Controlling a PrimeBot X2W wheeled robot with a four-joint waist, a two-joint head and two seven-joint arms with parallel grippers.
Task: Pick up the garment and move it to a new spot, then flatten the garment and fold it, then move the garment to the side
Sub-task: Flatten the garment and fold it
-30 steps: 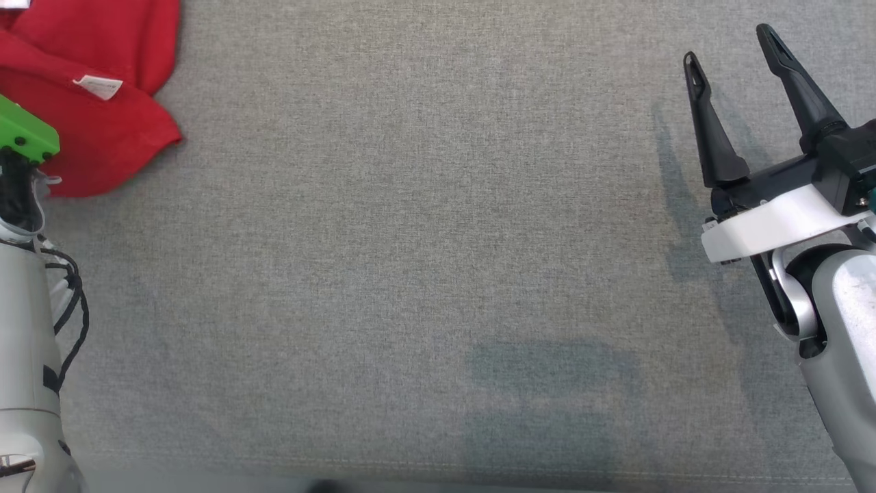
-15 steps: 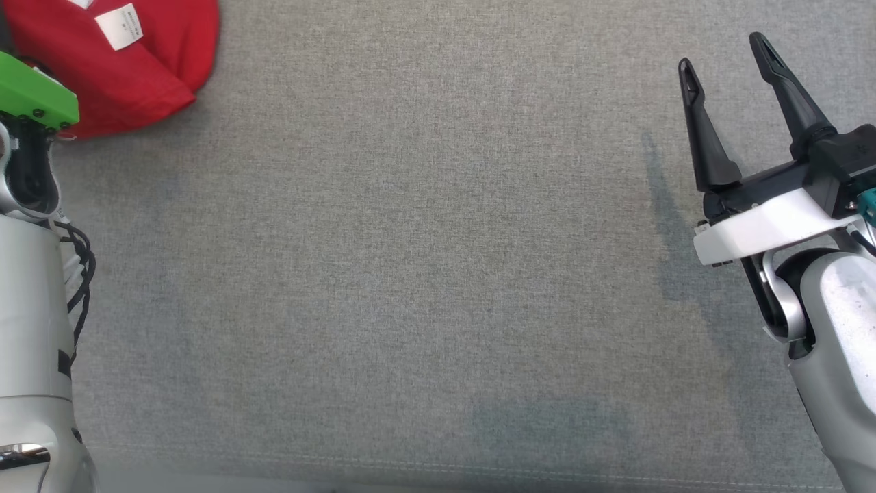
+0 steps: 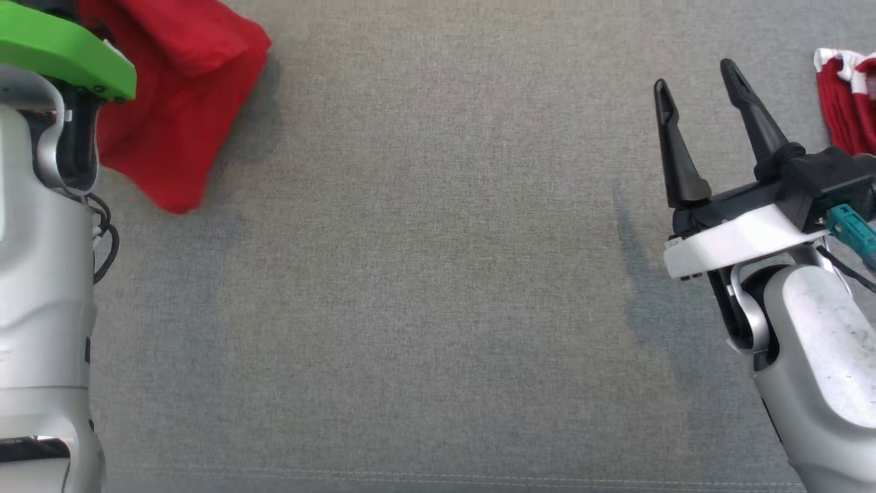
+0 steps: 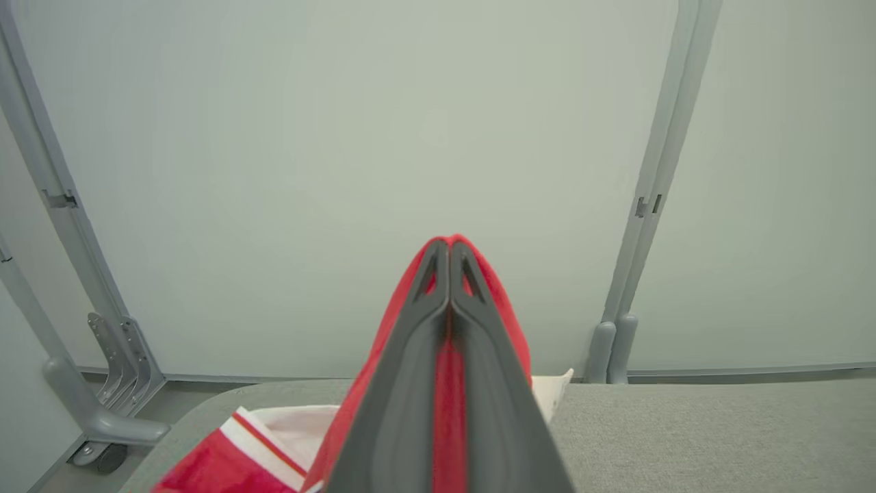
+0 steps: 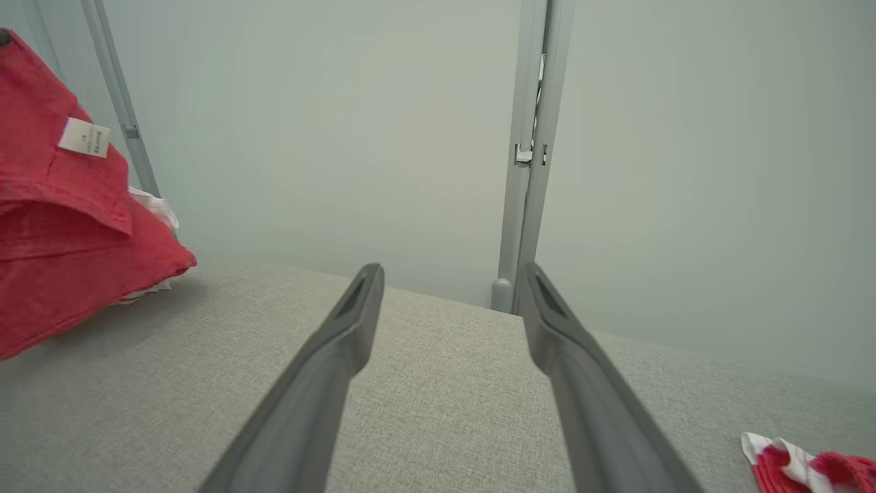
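- My left gripper has its fingers pressed together on a fold of the red garment. The cloth shows between them and wraps over their tips.
- My right gripper stands spread and holds nothing, poised over the right side of the grey fabric surface, well apart from the garment.
- From the head, the garment hangs at the far left corner, partly hidden behind my left arm's green mount and pale forearm.
- A small red-and-white cloth lies at the right edge, beyond my right gripper. Nothing lies on the stretch between the two.
- The right wrist view alone shows the garment's white label. It also shows the hem low over the surface, though I cannot tell whether it touches.
- The left wrist view alone shows a red piece with white stripes lying beneath the garment.
- Both wrist views face pale wall panels with grey posts.
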